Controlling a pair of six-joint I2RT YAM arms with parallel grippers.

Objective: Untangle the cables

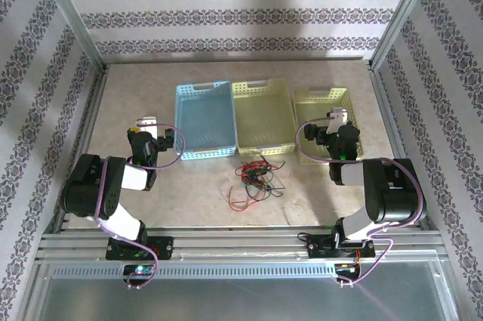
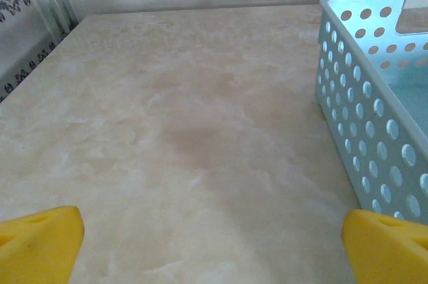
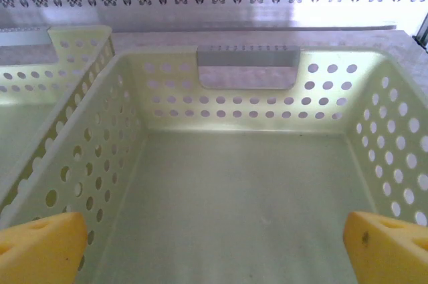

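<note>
Plainly, the cables (image 1: 253, 177) lie tangled between left hand (image 2: 214, 234) and right hand (image 3: 214, 237), nearer the tabletop's (image 1: 196, 196) near edge; both hands stand spread, empty.

Tangle of thin red, green and black wires (image 1: 255, 181): crossings too small to trace. Left gripper (image 2: 212, 247): yellow fingertips (image 2: 40, 244) cropped by bottom edge; light-blue perforated plastic basket (image 2: 374, 110) cropped right. Right gripper (image 3: 214, 247): yellow fingertips (image 3: 388, 244) cropped likewise.

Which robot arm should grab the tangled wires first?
Probably the right. The cables lie before the middle basket, a little nearer the right gripper, which hangs open over the pale yellow basket. The left gripper, also open, hovers over bare table further off.
</note>
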